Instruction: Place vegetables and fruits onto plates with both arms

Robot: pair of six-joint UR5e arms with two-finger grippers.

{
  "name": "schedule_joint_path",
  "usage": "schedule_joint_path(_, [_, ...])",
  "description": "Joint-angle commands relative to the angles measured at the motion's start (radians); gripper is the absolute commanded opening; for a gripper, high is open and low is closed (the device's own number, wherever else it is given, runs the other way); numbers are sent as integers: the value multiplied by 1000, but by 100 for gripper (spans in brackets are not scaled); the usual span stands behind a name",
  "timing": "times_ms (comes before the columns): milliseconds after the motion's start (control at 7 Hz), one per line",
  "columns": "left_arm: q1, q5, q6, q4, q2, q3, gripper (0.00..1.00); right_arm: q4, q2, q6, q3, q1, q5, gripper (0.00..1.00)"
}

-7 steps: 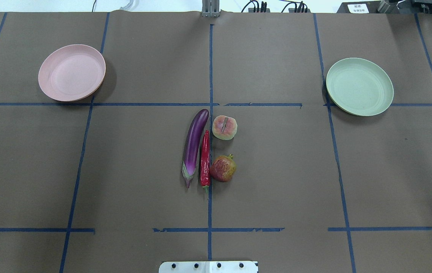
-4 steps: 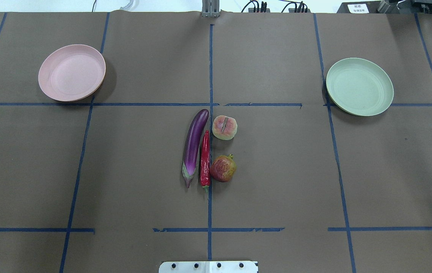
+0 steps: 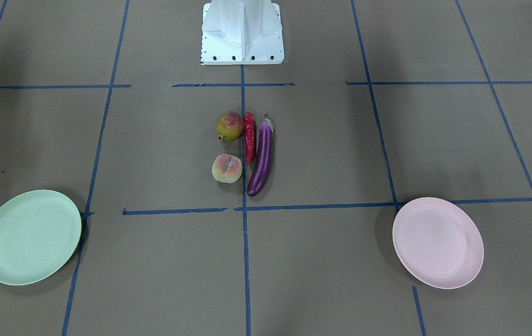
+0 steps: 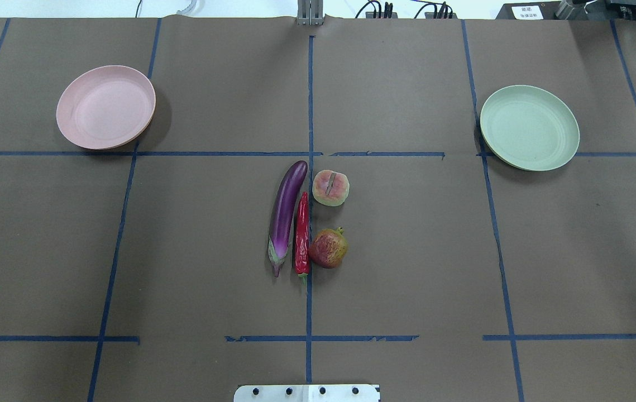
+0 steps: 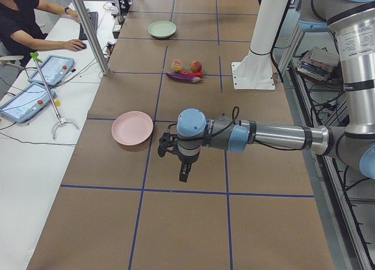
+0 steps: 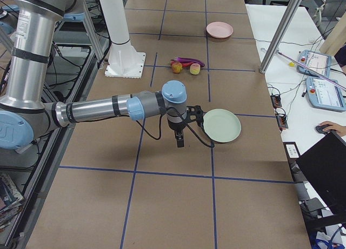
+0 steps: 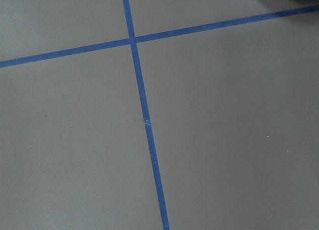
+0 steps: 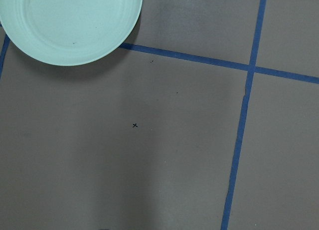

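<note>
The purple eggplant (image 4: 287,215), red chili (image 4: 301,234), pomegranate (image 4: 328,248) and peach (image 4: 331,188) lie together at the table's middle. The pink plate (image 4: 105,107) sits far left and the green plate (image 4: 529,127) far right, both bare. My left gripper (image 5: 183,173) shows only in the exterior left view, hanging above the paper beside the pink plate (image 5: 132,127). My right gripper (image 6: 180,141) shows only in the exterior right view, just beside the green plate (image 6: 221,125). I cannot tell whether either is open or shut.
Brown paper with blue tape lines covers the table. The white base block (image 3: 242,32) stands at the robot's edge. The right wrist view shows the green plate's rim (image 8: 70,20). An operator (image 5: 23,24) sits at a side desk with tablets.
</note>
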Motion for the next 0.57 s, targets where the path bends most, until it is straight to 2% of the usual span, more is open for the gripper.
schedule_joint_path(0, [0, -2, 0, -2, 1, -2, 100, 2, -3, -1, -4, 0, 5, 100])
schedule_joint_path(429, [3, -14, 3, -3, 1, 1, 100, 4, -6, 4, -1, -2, 22, 100])
